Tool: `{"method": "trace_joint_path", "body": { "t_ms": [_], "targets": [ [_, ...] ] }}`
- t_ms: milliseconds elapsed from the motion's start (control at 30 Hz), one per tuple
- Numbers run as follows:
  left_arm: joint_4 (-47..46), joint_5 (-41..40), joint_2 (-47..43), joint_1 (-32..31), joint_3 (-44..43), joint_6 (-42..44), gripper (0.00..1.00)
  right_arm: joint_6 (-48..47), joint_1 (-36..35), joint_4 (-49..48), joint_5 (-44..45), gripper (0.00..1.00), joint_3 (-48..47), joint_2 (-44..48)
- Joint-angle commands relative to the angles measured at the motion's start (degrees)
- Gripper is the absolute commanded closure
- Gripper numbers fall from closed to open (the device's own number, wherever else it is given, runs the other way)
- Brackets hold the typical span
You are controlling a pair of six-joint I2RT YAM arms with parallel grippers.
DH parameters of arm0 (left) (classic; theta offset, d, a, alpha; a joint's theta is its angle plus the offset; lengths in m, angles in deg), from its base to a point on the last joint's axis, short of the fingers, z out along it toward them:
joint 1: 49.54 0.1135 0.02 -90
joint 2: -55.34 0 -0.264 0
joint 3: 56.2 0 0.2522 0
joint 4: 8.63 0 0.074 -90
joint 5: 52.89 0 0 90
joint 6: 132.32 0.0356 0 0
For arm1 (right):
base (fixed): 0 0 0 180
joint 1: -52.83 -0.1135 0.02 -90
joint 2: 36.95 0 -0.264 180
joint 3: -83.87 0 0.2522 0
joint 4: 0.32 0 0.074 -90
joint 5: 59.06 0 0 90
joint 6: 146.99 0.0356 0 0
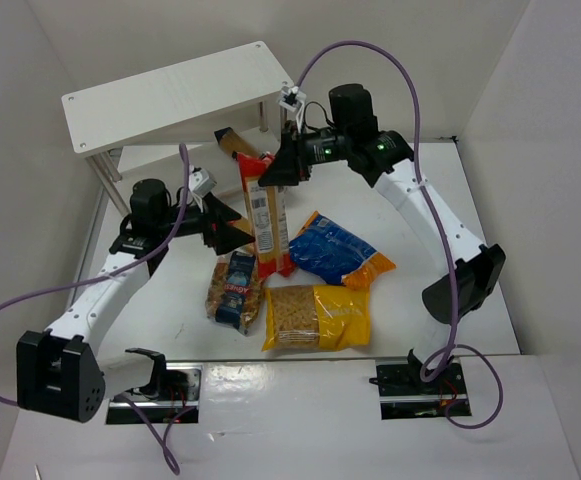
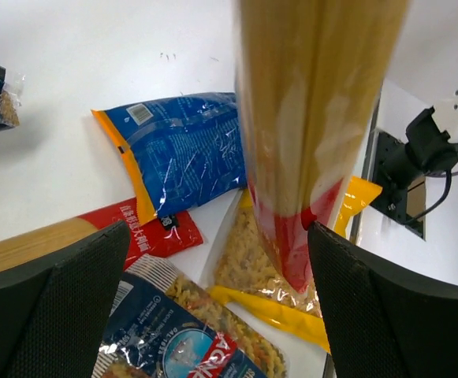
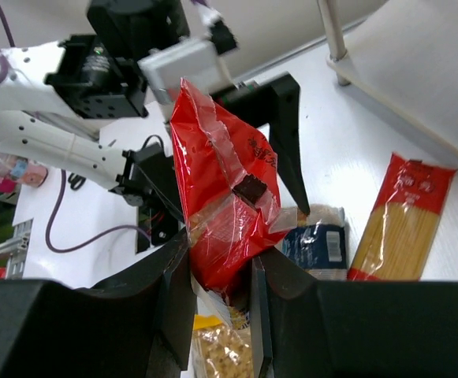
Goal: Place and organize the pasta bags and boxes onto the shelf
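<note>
One spaghetti packet [image 1: 267, 215] is held up in front of the shelf [image 1: 170, 95], over the blue bag [image 1: 335, 250] and yellow bag [image 1: 315, 315] on the table [image 1: 180, 312]. My right gripper [image 3: 221, 272] pinches its red end. My left gripper [image 2: 217, 268] is spread wide, with a finger on either side of the packet and neither touching it.

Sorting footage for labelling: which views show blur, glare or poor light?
Left wrist: the spaghetti packet is close and blurred; glare streaks the blue-orange bag. Right wrist: the near fingers are dark and soft. Top external: even light, sharp.
</note>
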Motion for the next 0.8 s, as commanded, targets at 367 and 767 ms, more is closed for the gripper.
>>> {"method": "trace_joint_path", "body": {
  "t_ms": [367,767],
  "targets": [
    [-11.48,2.8,4.37,-1.18,-4.74,-12.7,0.02,4.08,1.3,-1.72,-3.51,1.0,-23.86,-6.82],
    [-17.29,3.86,7.79,-1.18,-6.16,-20.87,0.04,4.61,2.35,0.39,-3.51,1.0,-33.53,-12.09]
  ]
}}
